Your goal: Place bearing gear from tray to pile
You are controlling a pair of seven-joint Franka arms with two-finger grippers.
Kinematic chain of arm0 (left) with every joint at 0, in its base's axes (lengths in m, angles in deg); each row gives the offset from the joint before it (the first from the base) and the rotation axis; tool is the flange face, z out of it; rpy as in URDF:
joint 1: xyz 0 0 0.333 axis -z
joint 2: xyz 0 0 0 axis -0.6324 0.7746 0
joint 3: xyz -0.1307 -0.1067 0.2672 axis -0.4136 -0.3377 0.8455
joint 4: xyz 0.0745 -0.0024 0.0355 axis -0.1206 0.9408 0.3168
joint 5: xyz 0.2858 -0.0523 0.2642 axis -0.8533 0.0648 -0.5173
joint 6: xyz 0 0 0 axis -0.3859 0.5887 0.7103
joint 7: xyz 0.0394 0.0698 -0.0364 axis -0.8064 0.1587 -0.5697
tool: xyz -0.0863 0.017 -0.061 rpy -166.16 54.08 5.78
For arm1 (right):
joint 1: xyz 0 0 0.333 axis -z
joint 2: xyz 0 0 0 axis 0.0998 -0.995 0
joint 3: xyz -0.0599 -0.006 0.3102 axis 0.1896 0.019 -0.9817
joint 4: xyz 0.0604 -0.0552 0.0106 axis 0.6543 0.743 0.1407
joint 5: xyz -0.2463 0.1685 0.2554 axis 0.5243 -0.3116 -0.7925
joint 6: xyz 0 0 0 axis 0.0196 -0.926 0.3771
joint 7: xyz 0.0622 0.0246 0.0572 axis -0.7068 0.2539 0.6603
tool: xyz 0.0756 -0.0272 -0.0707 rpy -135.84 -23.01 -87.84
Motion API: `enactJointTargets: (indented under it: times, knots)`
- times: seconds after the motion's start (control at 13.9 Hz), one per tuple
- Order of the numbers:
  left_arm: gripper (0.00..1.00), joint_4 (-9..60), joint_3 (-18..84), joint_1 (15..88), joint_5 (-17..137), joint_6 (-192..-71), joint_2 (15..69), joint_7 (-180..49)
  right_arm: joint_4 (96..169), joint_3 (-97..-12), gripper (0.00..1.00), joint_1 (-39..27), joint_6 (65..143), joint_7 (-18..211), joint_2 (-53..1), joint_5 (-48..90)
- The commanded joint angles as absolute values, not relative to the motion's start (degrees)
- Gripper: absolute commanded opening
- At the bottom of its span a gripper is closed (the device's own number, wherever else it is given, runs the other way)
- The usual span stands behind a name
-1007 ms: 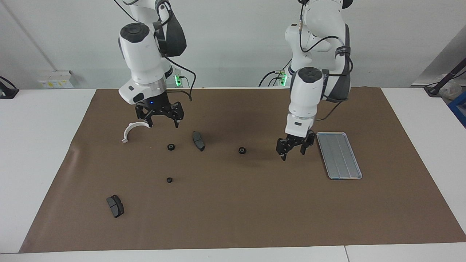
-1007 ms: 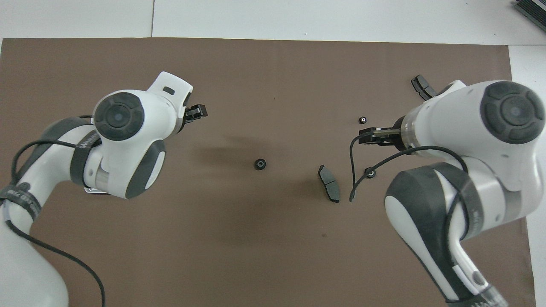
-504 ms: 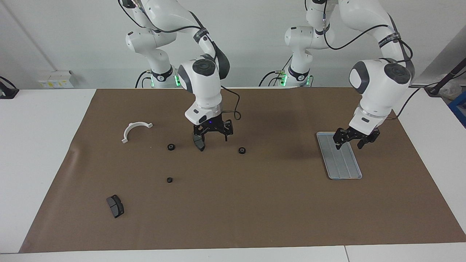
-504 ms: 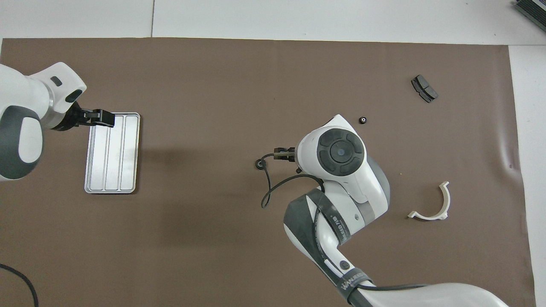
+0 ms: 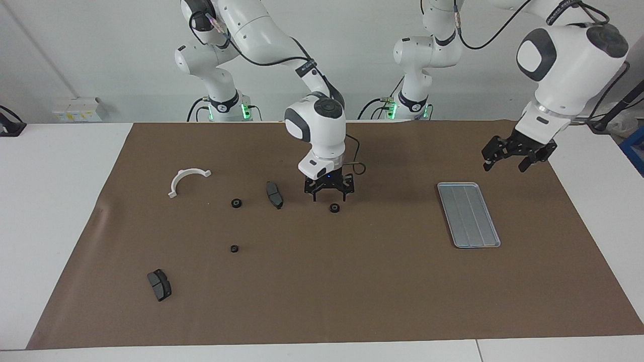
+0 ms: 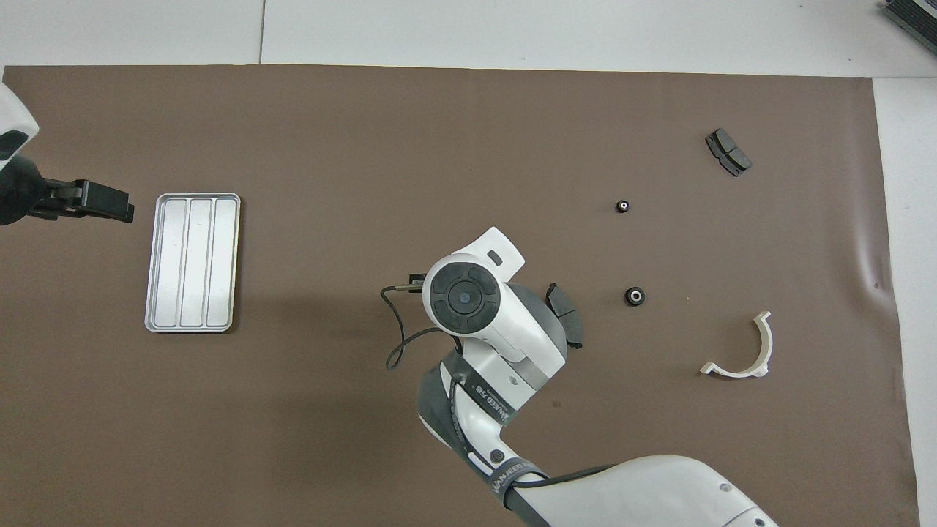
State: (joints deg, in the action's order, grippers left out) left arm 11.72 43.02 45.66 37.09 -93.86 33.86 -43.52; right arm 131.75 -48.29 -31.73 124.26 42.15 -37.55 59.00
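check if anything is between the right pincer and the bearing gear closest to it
Nothing visible: the right pincer hangs open just over the bearing gear. The nearest brake pad lies aside, toward the right arm's end.

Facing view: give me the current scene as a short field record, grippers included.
tray: toward the left arm's end of the table, nothing in it
bearing gears: three on the mat, one under the right gripper, two among the pile parts
white bracket: toward the right arm's end
brake pads: two
right gripper: open, low over the mid-table gear
left gripper: open, raised, holds nothing
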Motion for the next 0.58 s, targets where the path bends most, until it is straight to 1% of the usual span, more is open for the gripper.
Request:
enactJointTargets:
  times: [0.0, 0.14, 0.22, 0.29, 0.43, 0.5]
  knots:
    - [1.0, 12.8, 42.9, 45.9, 38.2, -91.8, 31.0, -42.8, 128.8, -48.0, 1.0, -32.0, 126.4, 41.2, -41.0, 61.2]
    - [1.0, 13.0, 42.9, 45.9, 38.2, -91.0, 30.7, -43.0, 127.0, -48.0, 0.96, -32.0, 126.5, 41.3, -42.4, 62.8]
    - [1.0, 13.0, 42.9, 45.9, 38.2, -91.1, 30.7, -43.1, 127.4, -48.1, 0.91, -32.0, 126.4, 41.3, -42.3, 62.9]
    - [1.0, 13.0, 42.9, 45.9, 38.2, -91.3, 30.7, -43.0, 127.5, -48.0, 0.89, -32.2, 126.0, 41.3, -42.2, 63.0]
    - [1.0, 13.3, 42.9, 46.0, 38.1, -91.5, 30.6, -43.4, 127.8, -48.1, 0.76, -32.3, 125.9, 41.3, -42.2, 63.0]
    - [1.0, 13.7, 42.9, 46.0, 38.1, -92.2, 30.6, -43.6, 127.8, -48.0, 0.71, -32.3, 125.8, 41.4, -42.1, 63.0]
